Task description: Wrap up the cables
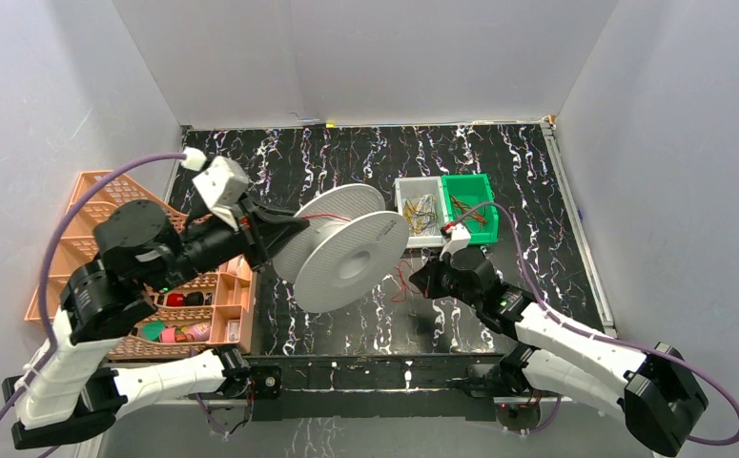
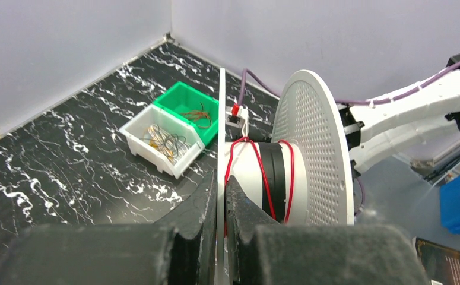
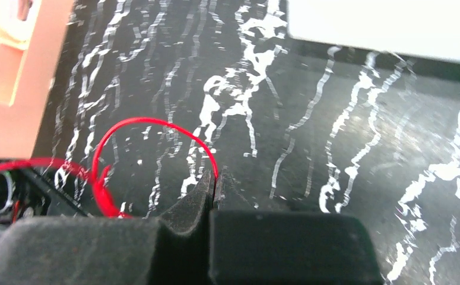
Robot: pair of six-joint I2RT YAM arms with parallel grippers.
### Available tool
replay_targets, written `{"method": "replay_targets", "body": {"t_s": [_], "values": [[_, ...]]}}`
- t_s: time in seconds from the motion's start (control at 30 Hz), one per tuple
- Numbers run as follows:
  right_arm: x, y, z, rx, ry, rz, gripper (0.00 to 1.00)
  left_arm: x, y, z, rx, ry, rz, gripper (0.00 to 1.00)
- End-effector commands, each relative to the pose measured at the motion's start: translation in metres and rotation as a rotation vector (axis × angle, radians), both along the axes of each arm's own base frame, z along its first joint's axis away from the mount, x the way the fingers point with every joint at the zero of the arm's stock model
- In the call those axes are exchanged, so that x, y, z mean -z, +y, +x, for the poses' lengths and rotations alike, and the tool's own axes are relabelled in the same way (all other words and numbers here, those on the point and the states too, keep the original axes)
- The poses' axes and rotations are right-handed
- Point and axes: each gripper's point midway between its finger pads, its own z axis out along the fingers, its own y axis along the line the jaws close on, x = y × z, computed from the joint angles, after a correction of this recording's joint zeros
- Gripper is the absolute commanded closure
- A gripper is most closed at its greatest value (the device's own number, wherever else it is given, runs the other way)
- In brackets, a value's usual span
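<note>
Red cables: pinches a loop in closed right gripper, clamps white spool by its flange in left gripper.

High rear overview; close forward wrist views; spool shared with left

Count, top view:
- one white perforated plastic spool, centre
- two small open plastic bins, upper right: white bin, green bin
- one salmon lattice tray, left
- thin red cables: number unclear
</note>
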Motion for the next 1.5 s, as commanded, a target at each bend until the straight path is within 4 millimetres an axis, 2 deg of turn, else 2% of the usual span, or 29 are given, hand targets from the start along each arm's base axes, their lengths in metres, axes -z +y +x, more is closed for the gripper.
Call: {"method": "replay_targets", "body": {"t_s": [0.0,0.3,0.37,0.63,0.7,0.8,0.9,1.0,1.13,1.17,1.2,1.23,1.27,1.3,1.33,1.47], "values": [[0.022,-0.028,0.013,0.220,0.120,-0.016,1.00,-0.051,0.026,-0.007,-0.042,-0.108,-0.122,1.00],[0.051,-0.054,0.019,0.427,0.282,-0.014,1.00,-0.064,0.042,-0.008,-0.087,-0.141,-0.146,1.00],[0.056,-0.059,0.020,0.456,0.302,-0.024,0.98,-0.067,0.045,-0.009,-0.093,-0.145,-0.154,1.00],[0.075,-0.083,0.024,0.595,0.375,-0.073,1.00,-0.083,0.063,-0.010,-0.138,-0.178,-0.187,1.00],[0.079,-0.089,0.024,0.631,0.403,-0.075,0.91,-0.088,0.067,-0.010,-0.149,-0.189,-0.194,1.00],[0.078,-0.094,0.027,0.663,0.414,-0.076,0.89,-0.093,0.072,-0.010,-0.167,-0.201,-0.202,1.00],[0.075,-0.097,0.032,0.681,0.405,-0.071,0.81,-0.097,0.071,-0.011,-0.159,-0.206,-0.207,1.00],[0.071,-0.102,0.037,0.702,0.391,-0.083,0.79,-0.101,0.071,-0.010,-0.163,-0.208,-0.212,1.00],[0.071,-0.111,0.040,0.732,0.381,-0.092,0.85,-0.109,0.073,-0.009,-0.176,-0.213,-0.226,1.00],[0.072,-0.112,0.039,0.735,0.384,-0.095,0.83,-0.110,0.073,-0.009,-0.175,-0.215,-0.229,1.00],[0.073,-0.113,0.039,0.733,0.386,-0.101,0.74,-0.117,0.075,-0.011,-0.174,-0.223,-0.242,1.00],[0.072,-0.112,0.039,0.722,0.383,-0.099,0.69,-0.119,0.074,-0.011,-0.170,-0.226,-0.245,1.00],[0.065,-0.104,0.040,0.665,0.365,-0.080,0.58,-0.118,0.068,-0.010,-0.158,-0.219,-0.237,1.00],[0.058,-0.098,0.042,0.625,0.348,-0.060,0.53,-0.116,0.064,-0.008,-0.154,-0.207,-0.231,1.00],[0.031,-0.083,0.044,0.500,0.268,-0.013,0.40,-0.101,0.046,0.000,-0.137,-0.171,-0.205,1.00],[-0.020,-0.056,0.039,0.262,0.119,0.062,0.36,-0.074,0.018,0.015,-0.122,-0.120,-0.160,1.00]]}}
